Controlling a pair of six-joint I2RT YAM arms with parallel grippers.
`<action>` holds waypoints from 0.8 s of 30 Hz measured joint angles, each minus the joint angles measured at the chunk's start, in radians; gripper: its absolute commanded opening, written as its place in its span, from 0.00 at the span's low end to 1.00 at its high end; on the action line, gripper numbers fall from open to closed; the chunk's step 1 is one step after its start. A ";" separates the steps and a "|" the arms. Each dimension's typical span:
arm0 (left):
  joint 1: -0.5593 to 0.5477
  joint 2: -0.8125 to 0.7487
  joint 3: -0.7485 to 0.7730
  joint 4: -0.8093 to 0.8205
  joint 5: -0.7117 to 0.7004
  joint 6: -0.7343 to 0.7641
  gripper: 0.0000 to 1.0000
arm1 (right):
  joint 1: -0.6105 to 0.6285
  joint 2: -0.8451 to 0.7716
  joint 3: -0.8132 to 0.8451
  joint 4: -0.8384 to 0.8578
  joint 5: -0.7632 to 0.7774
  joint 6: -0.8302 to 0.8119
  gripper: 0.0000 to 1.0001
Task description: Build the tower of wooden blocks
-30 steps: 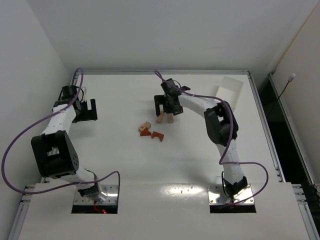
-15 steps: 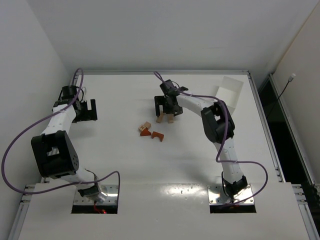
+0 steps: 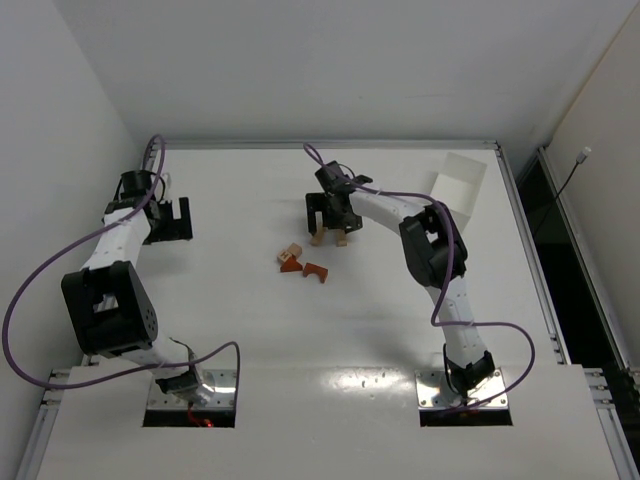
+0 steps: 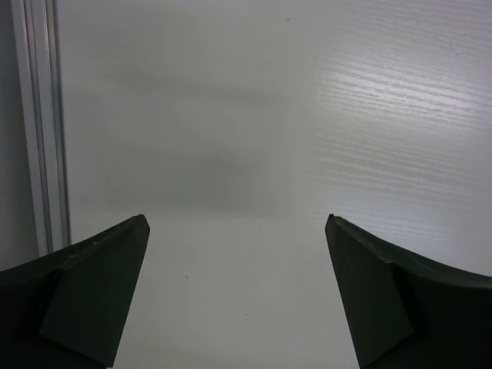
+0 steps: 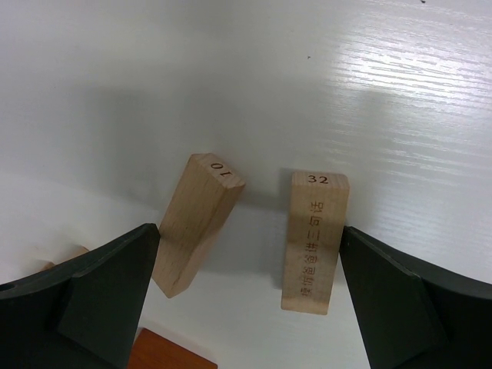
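Two pale tan wood blocks lie flat on the table, one stamped "10" (image 5: 196,223) and tilted, one stamped "32" (image 5: 314,240) and straight. My right gripper (image 5: 247,231) is open and straddles both; its fingers stand just outside them, and I cannot tell whether they touch. In the top view the gripper (image 3: 330,226) hovers over this pair (image 3: 320,237). A reddish-orange block (image 5: 165,355) lies just near of it. More blocks sit to the near left: two tan cubes and a red wedge. My left gripper (image 3: 172,220) is open and empty, far left.
A white rectangular tray (image 3: 460,185) stands at the back right. The left wrist view shows only bare white table between the open fingers (image 4: 100,284) and the table's metal edge rail (image 4: 38,123) at the left.
My right gripper has shifted slightly left and down over the two pale blocks. The blocks and the left arm have not moved.
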 measured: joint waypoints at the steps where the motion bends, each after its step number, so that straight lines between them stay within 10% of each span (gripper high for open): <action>1: 0.001 0.000 0.000 0.000 0.001 0.000 0.99 | 0.000 0.000 0.000 0.000 0.002 0.000 1.00; 24: 0.008 0.000 0.005 0.001 0.008 0.003 0.99 | 0.002 0.000 0.000 0.004 -0.008 0.002 1.00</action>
